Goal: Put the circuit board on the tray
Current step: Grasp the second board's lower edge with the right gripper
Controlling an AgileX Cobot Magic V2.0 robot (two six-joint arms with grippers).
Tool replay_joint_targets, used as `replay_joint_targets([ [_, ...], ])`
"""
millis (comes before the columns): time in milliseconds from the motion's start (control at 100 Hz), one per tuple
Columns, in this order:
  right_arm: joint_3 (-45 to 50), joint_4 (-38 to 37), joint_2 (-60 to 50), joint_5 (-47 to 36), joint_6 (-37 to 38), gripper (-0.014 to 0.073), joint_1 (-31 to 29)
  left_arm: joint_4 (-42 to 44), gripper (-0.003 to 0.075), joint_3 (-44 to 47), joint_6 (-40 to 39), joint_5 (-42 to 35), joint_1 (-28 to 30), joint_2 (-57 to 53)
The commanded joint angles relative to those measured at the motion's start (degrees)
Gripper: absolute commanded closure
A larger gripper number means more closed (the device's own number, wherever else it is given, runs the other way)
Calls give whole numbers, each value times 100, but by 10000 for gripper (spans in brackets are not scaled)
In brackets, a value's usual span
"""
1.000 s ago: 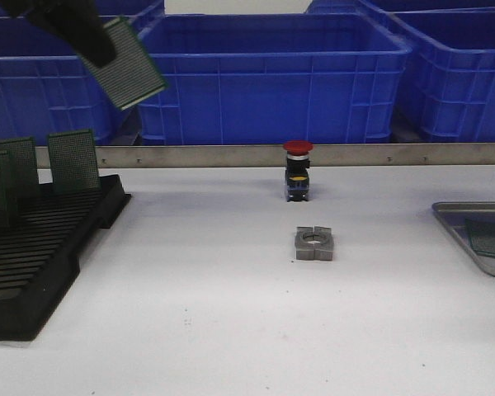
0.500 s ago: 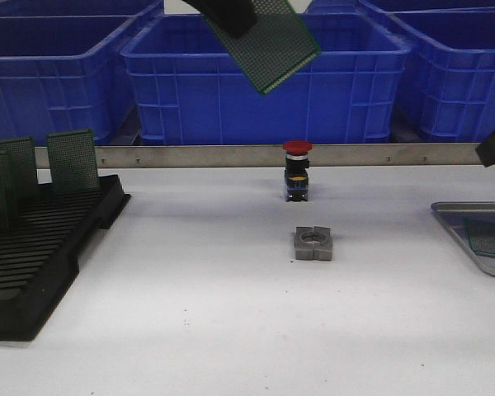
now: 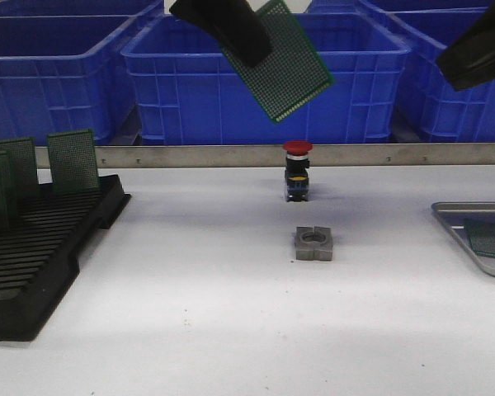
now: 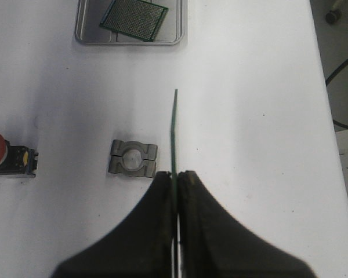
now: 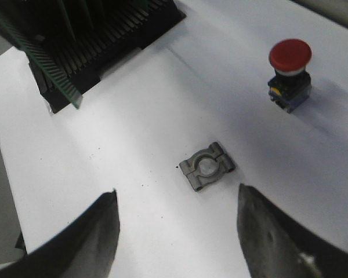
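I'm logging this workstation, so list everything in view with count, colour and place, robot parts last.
held circuit board: one, green, in the air above the table's middle, tilted, clamped by the left gripper
circuit board on tray: one, green, lying flat in the tray
tray: one, silver-grey, right edge of the table
racked boards: at least three, green, standing upright in the rack
rack: one, black, slotted, left side of the table
push button: one, red cap on a black body, middle of the table, far side
metal clamp block: one, grey, in front of the button
bins: several, blue, behind the table
left gripper: black, jaws shut on the held board
right gripper: black, jaws open, empty
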Motion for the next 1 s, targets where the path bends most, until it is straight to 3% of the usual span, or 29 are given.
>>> replay_joint_targets([
  [0,-162,397,-370,732,-500,127,154,-370,739,-151,-67,195,-48,-254],
  [250,-162,581,-398,167,-1119,127,990,-381,739,-151,-67,195,-48,-254],
  [480,-162,592,-398,-546,-1180,127,1636,-394,739,-151,-67,195,-48,-254],
  [720,-162,600,-337,-1034,-1199,127,1955,-394,739,-151,-67,195,-48,-254],
  [990,-167,1000,-44,-1001,-1334,128,2080,-398,739,-151,-67,195,-48,-254],
])
